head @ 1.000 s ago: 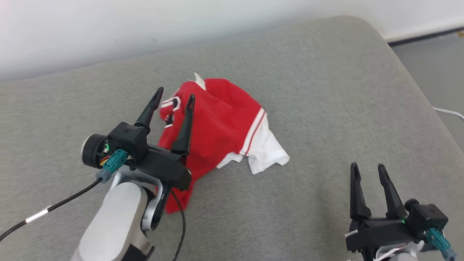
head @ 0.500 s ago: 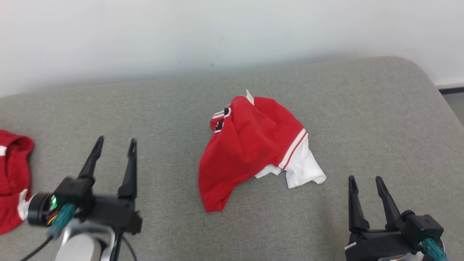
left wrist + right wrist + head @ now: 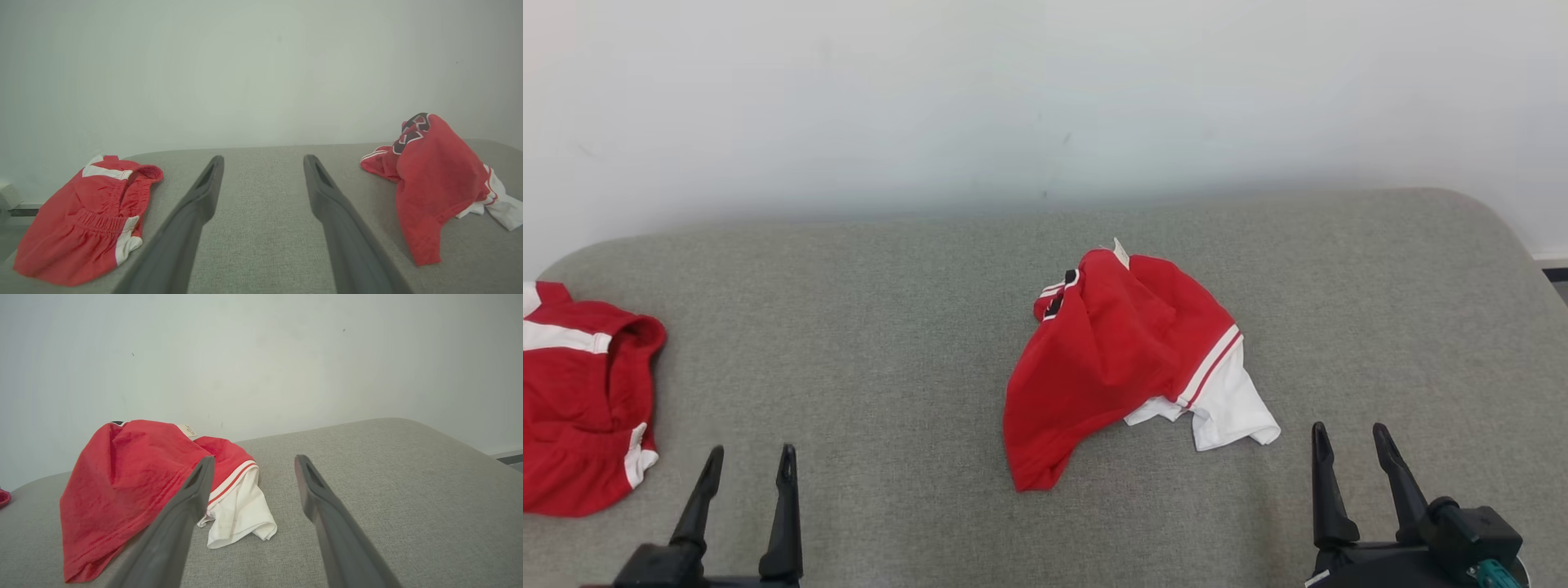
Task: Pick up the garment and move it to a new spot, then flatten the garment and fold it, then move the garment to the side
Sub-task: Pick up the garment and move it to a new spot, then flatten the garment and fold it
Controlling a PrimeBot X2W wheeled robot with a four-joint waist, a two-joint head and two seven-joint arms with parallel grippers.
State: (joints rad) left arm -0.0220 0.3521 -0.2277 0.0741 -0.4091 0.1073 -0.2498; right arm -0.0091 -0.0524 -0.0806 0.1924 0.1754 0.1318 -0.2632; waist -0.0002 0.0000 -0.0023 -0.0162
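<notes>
One red-and-white garment and red shorts lie on the grey cushion.

Crumpled red-and-white garment lay mid-frame on grey cushion; second red garment at left edge. Spread wide and empty, left gripper sat lower left, right gripper lower right.

Head camera looks down; low wrist cameras face the wall, sharing the garment.

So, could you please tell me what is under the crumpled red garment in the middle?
A white part pokes out beneath the red garment, resting on the grey cushion. Anything else under the heap is covered.
</notes>
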